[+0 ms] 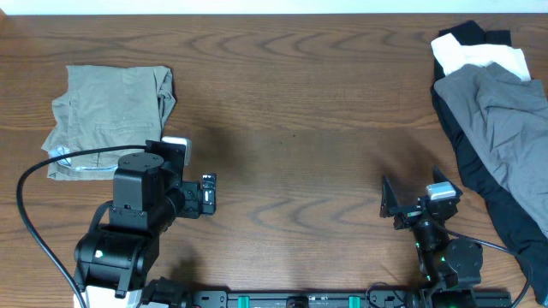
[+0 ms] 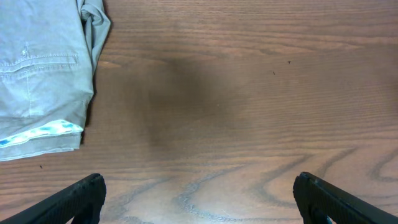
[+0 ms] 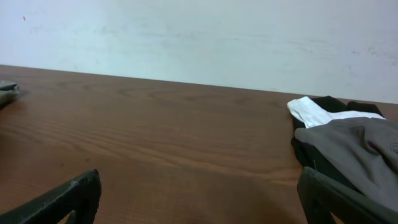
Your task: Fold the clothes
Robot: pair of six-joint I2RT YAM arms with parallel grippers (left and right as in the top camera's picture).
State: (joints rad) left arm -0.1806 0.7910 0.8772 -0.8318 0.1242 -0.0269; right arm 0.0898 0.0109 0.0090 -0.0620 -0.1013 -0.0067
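The light khaki-green shorts [image 1: 110, 111] lie folded into a compact bundle at the table's far left; a strip of white lining shows at their near edge. They also show at the upper left of the left wrist view [image 2: 40, 74], and a sliver of them shows at the far left of the right wrist view [image 3: 7, 91]. My left gripper [image 1: 208, 194] is open and empty over bare wood to the right of the shorts; its fingertips frame bare table in the left wrist view [image 2: 198, 193]. My right gripper [image 1: 417, 198] is open and empty near the front right [image 3: 198, 196].
A heap of other garments lies at the right edge: a slate-grey one [image 1: 505, 120] [image 3: 354, 149] on top of black cloth [image 1: 469, 36] and a white piece [image 1: 479, 58] [image 3: 314, 112]. A pale wall stands behind the table's far edge [image 3: 199, 43].
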